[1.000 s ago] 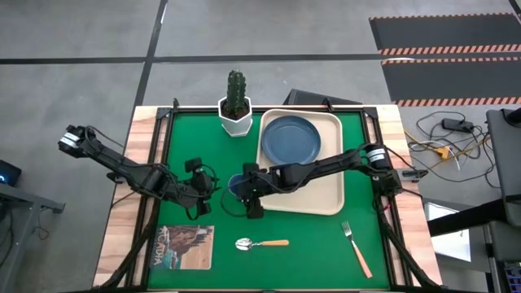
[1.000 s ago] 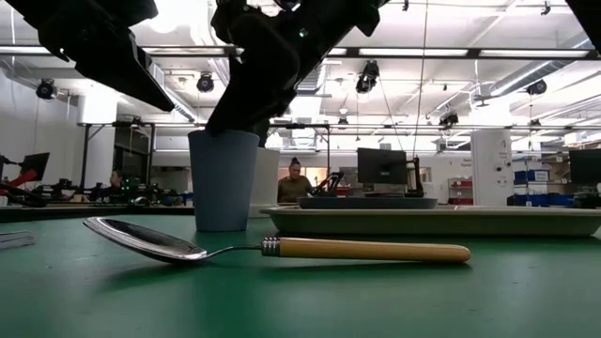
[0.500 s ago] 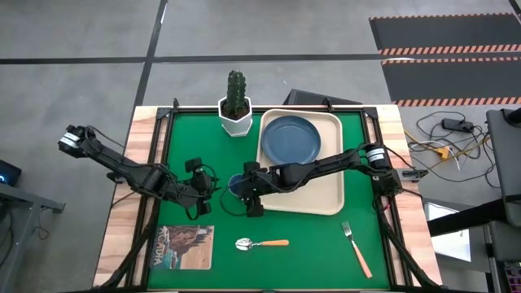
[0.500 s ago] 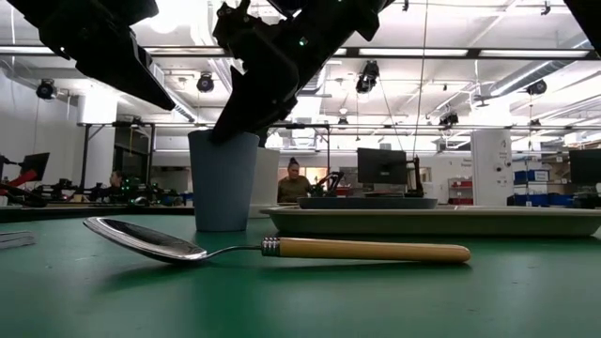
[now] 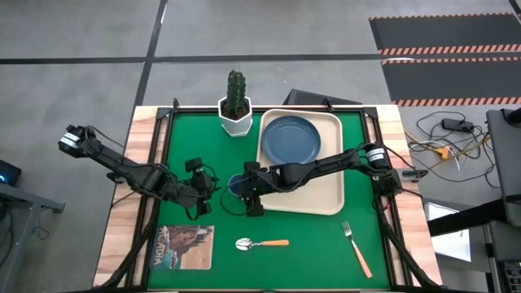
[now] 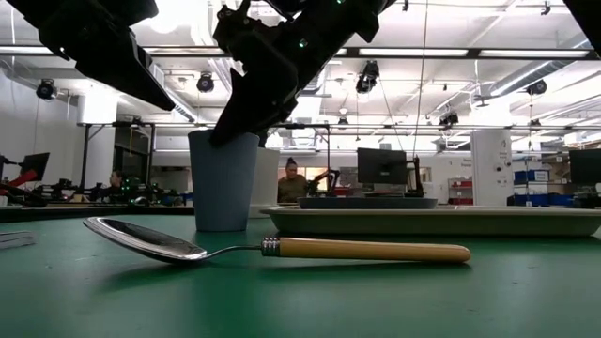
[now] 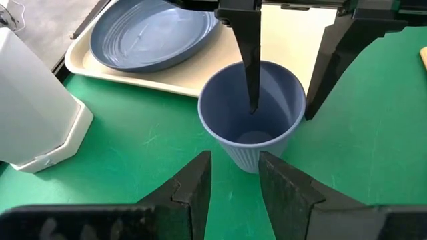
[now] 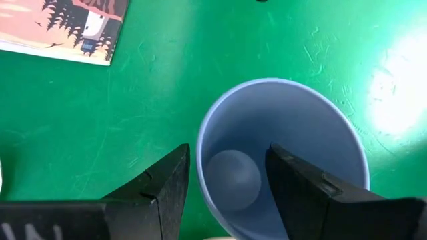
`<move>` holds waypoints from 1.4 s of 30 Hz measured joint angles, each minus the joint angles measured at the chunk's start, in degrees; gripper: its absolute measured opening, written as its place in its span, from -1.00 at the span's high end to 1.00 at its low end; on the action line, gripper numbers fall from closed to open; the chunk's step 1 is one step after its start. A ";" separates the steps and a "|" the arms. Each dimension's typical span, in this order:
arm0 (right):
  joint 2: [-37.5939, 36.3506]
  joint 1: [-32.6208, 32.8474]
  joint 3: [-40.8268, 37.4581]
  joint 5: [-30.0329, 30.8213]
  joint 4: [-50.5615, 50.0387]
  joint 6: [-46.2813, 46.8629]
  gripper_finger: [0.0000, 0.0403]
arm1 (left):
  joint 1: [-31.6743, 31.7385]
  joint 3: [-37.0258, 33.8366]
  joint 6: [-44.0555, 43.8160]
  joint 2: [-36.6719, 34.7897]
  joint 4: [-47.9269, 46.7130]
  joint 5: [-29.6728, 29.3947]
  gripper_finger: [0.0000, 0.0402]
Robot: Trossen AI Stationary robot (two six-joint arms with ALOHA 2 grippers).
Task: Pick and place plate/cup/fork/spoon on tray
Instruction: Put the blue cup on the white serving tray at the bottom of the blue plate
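The light-blue cup (image 5: pixel 237 185) stands upright on its base on the green mat, just left of the cream tray (image 5: pixel 326 195), which holds the slate-blue plate (image 5: pixel 291 138). My right gripper (image 7: pixel 280 113) is open and points down over the cup. One finger (image 7: pixel 251 73) is inside the cup and the other (image 7: pixel 325 67) is outside its wall; I see no touch. My left gripper (image 7: pixel 235 193) is open and empty, just left of the cup. The spoon (image 5: pixel 260 243) and the fork (image 5: pixel 356 248) lie on the mat near the front edge.
A white hexagonal cactus pot (image 5: pixel 236 114) stands at the far edge, left of the tray. A picture booklet (image 5: pixel 183 247) lies at the front left. Bare green mat lies between the spoon and the fork.
My right gripper has sunk a little over the cup, bringing its fingers lower around the cup's wall. The cup has stayed upright where it was.
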 joint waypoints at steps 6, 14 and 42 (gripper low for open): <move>0.02 0.00 0.00 0.02 0.00 -0.11 0.08 | 0.00 -0.01 -0.03 0.00 -0.11 0.00 0.47; 0.02 0.00 0.00 0.45 0.00 0.02 0.09 | 0.00 -0.01 -0.05 0.00 -0.07 0.02 0.47; -14.39 2.41 -0.69 3.01 -13.49 -4.53 0.96 | 0.00 -0.25 -0.54 0.00 6.28 -0.73 0.47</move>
